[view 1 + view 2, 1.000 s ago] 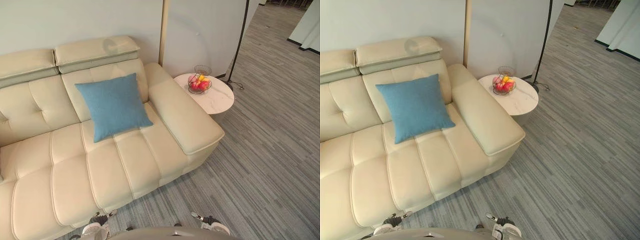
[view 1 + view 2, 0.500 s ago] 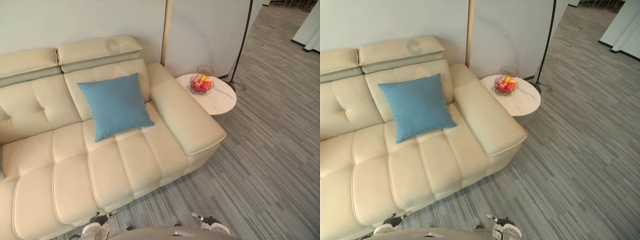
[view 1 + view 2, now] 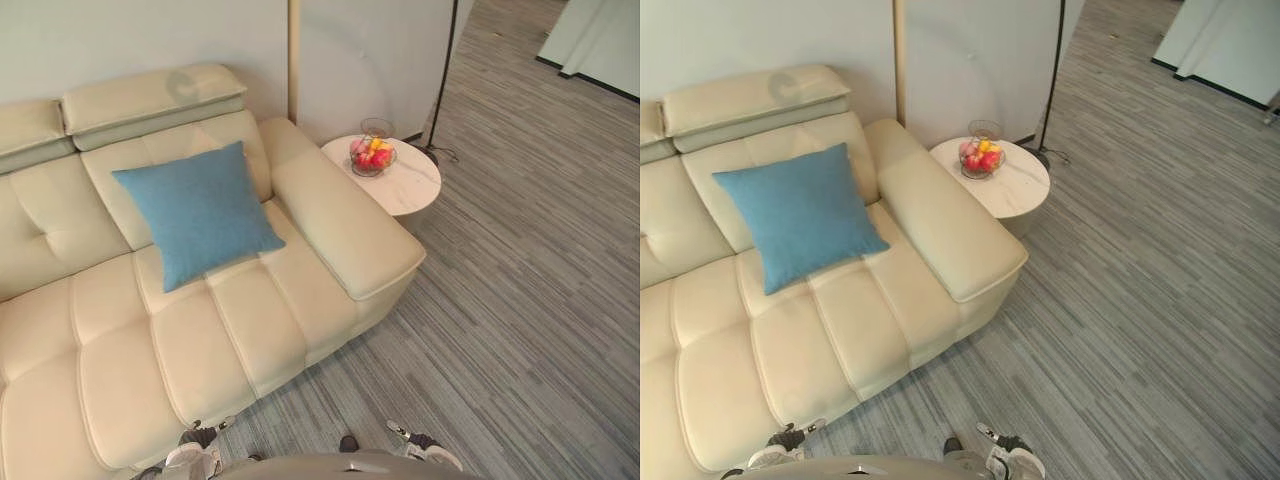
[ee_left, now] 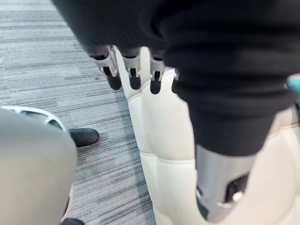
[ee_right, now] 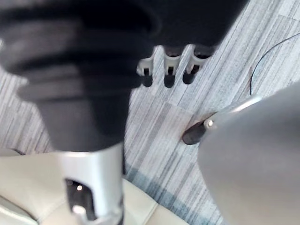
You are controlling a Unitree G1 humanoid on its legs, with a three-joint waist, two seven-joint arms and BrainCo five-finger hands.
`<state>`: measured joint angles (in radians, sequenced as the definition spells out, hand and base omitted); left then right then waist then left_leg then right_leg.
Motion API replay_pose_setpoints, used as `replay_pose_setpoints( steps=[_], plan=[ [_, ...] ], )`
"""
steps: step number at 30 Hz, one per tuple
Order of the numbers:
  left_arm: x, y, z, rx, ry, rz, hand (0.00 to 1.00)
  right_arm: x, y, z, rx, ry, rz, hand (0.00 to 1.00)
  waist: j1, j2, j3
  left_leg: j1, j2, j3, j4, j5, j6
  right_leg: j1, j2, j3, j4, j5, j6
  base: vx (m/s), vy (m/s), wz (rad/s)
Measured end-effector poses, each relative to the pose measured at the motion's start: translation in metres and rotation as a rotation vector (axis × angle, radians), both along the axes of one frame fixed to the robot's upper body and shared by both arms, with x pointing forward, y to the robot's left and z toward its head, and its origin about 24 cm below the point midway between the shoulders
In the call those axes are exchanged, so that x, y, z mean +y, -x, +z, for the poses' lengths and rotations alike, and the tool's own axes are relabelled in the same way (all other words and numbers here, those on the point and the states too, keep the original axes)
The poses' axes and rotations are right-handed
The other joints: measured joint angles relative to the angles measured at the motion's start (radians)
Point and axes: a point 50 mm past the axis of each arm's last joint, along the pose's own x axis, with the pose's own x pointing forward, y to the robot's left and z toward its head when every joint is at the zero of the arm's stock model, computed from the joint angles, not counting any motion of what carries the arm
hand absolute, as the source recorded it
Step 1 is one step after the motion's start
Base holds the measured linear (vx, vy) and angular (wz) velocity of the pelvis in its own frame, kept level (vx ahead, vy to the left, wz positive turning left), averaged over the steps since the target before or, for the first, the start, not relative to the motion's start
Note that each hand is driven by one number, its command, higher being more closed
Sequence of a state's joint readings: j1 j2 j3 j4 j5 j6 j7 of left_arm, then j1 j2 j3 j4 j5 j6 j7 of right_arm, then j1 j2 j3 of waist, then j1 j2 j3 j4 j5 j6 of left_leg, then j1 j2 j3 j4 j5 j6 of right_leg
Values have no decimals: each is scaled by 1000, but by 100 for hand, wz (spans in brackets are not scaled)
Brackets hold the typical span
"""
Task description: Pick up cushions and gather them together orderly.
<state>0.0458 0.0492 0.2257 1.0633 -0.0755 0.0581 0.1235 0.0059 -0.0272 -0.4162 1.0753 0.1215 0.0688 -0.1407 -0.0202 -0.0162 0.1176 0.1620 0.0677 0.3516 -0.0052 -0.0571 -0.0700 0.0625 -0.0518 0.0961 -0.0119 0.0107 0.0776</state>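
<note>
A blue square cushion [image 3: 198, 212] leans upright against the backrest of the cream leather sofa [image 3: 250, 330], on its right-hand seat next to the armrest [image 3: 340, 225]. It stands alone, with nothing touching it. My left hand [image 4: 133, 70] hangs low beside the sofa's front, fingers relaxed and holding nothing. My right hand [image 5: 168, 72] hangs over the grey floor with its fingers straight and nothing in them, a corner of the sofa [image 5: 28, 187] below it. Both hands are well short of the cushion.
A round white side table [image 3: 405, 185] stands by the sofa's right armrest with a wire fruit bowl [image 3: 372, 157] on it. A thin black floor-lamp pole [image 3: 440, 80] rises behind the table. Grey striped carpet [image 3: 520, 300] stretches away to the right.
The whole picture has shifted left and a little up, so the camera has moved. The cushion and sofa themselves have stayed in place.
</note>
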Motion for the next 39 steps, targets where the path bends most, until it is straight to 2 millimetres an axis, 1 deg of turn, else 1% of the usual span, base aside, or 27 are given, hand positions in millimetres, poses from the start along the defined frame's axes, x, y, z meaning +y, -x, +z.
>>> replay_pose_setpoints(
  steps=[1,2,4,5,6,7,9,10,11,12,13,15,16,17,18,20,21,23,25,26,28,30,32,33,36,38,39],
  plan=[
    [0,1,0,3,1,2,0,0,-1,0,-1,0,0,0,1,0,-1,-11,2,-2,24,-8,-3,-10,3,17,3,0,0,9,-41,-66],
    [0,-1,0,-5,2,7,0,0,-4,1,-8,1,2,0,7,-4,-2,-34,-1,-60,62,-13,3,-42,3,61,18,-1,1,35,-77,-88],
    [-5,-3,0,-10,13,5,0,-3,-10,3,-25,10,6,0,6,12,1,-39,2,-103,63,-34,12,-78,17,123,29,8,6,39,-69,-110],
    [-8,-4,0,-10,20,5,0,-5,-11,4,-32,15,5,0,2,28,4,-36,11,-74,63,-66,7,-104,34,170,28,26,12,9,3,-105],
    [-8,-4,0,-10,21,5,0,-4,-12,4,-33,13,5,0,3,30,5,-34,12,-50,63,-76,7,-115,39,193,26,35,15,-28,45,-156],
    [-7,-5,0,-14,18,4,0,-2,-13,4,-36,9,10,0,7,20,10,-22,9,30,65,-89,6,-137,52,265,19,64,21,-41,46,-165],
    [-4,-3,0,-9,9,6,0,3,-21,6,-56,5,31,0,11,10,15,-4,10,143,82,-115,6,-162,72,337,2,110,19,-68,34,-183],
    [-3,-3,0,-12,8,7,0,5,-24,6,-61,5,50,0,10,7,17,-2,15,200,97,-129,6,-179,83,351,-10,149,11,-66,11,-166],
    [-3,-5,1,-18,6,7,0,6,-28,7,-70,9,69,0,12,11,20,-4,21,251,103,-135,7,-195,89,331,-28,178,-11,-53,-39,-172],
    [-3,-7,2,-31,2,8,0,8,-31,9,-87,10,74,0,11,12,25,-5,26,318,112,-139,11,-210,81,219,-38,152,-78,-53,-81,-159],
    [-3,-10,3,-39,1,7,0,7,-33,10,-94,13,75,0,11,18,31,-1,32,365,112,-140,11,-234,66,95,-20,118,-114,-58,-88,-139],
    [-4,-12,4,-47,2,3,0,3,-34,12,-105,28,74,0,10,31,38,17,51,424,117,-139,9,-272,15,-186,73,70,-134,-49,-71,-88],
    [-4,-11,3,-44,1,4,0,2,-33,12,-106,31,72,0,8,32,39,27,54,436,122,-139,7,-272,1,-265,96,57,-143,0,-121,-73],
    [-4,-5,2,-34,1,7,0,0,-29,12,-106,42,73,0,6,40,42,54,63,458,127,-144,-16,-265,-38,-424,137,44,-145,38,-133,-66],
    [-4,-1,1,-25,1,10,0,-2,-28,12,-104,54,89,0,5,48,42,66,65,466,123,-138,-28,-263,-59,-522,168,22,-146,53,-143,-63],
    [-11,0,0,-23,18,3,0,-5,-31,13,-109,68,109,0,3,61,37,69,79,465,109,-131,-38,-264,-80,-651,204,-11,-144,75,-135,-59],
    [-12,-1,0,-25,19,-4,0,-6,-32,14,-111,71,111,0,3,65,38,67,81,463,103,-131,-39,-272,-73,-646,204,-11,-143,62,-164,-69],
    [-16,-3,0,-26,27,-24,0,-11,-37,16,-115,85,117,0,9,92,46,72,98,443,104,-123,-37,-288,-8,-580,170,-4,-134,26,-170,-91],
    [-17,-4,0,-24,29,-25,0,-10,-37,15,-112,81,113,0,9,88,49,81,111,450,147,-107,-39,-301,6,-552,199,-37,-130,40,-152,-107],
    [-16,-5,0,-29,27,-28,0,-10,-37,15,-110,78,108,0,8,74,53,48,165,442,309,-114,-40,-302,1,-537,235,-63,-136,70,-149,-118],
    [-19,-9,1,-41,32,-33,0,-9,-33,13,-94,72,106,0,7,66,55,-10,256,386,563,-97,1,-277,24,-484,221,-68,-141,97,-90,-91],
    [-23,-13,2,-52,45,-34,0,-15,-30,13,-83,85,91,0,7,79,59,-60,272,299,691,-108,35,-250,50,-444,208,-73,-148,116,-35,-66],
    [-23,-15,3,-66,47,-21,0,-18,-22,11,-62,81,50,0,19,81,62,-148,211,150,755,-182,15,-211,75,-371,195,-76,-151,158,4,-78],
    [-23,-16,3,-71,49,-18,0,-18,-21,10,-59,77,44,0,23,79,64,-161,195,132,750,-191,9,-203,78,-358,190,-76,-151,95,34,-73],
    [-21,-20,5,-93,45,-6,0,-17,-16,9,-51,71,28,0,34,74,67,-227,153,72,621,-208,22,-166,88,-285,167,-74,-148,106,56,-75],
    [-22,-21,6,-106,51,17,0,-16,-13,8,-55,67,9,0,47,74,67,-245,132,3,515,-206,17,-163,96,-243,168,-73,-144,75,85,-75],
    [-22,-21,7,-110,53,34,0,-16,-12,8,-60,61,-5,0,53,73,67,-257,107,-74,444,-200,9,-165,99,-213,169,-71,-139,95,139,-85]
  ],
)
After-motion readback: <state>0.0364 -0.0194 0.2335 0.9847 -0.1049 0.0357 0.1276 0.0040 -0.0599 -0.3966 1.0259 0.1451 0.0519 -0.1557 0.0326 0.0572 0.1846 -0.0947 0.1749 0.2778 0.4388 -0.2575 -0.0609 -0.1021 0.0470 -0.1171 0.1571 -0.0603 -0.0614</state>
